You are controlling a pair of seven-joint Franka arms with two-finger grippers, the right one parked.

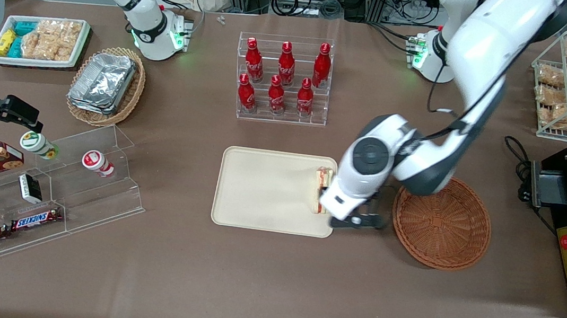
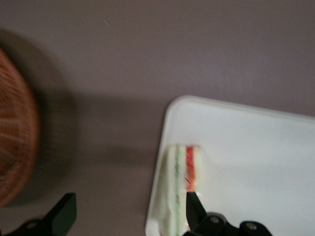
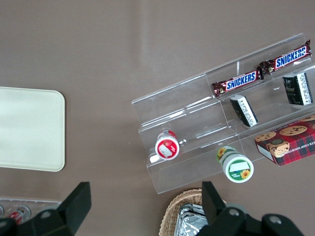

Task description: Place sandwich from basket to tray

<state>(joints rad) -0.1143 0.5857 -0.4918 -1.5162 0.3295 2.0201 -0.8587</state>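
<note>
The left arm's pincer (image 2: 128, 216) hangs spread wide over the small wrapped triangular sandwich (image 2: 179, 189), its fingers well above it. The sandwich lies in the flat cream plastic tray (image 1: 264, 189), at the edge nearest the round reddish-brown wicker basket (image 1: 441, 225) on the brown table (image 1: 269, 285).
</note>
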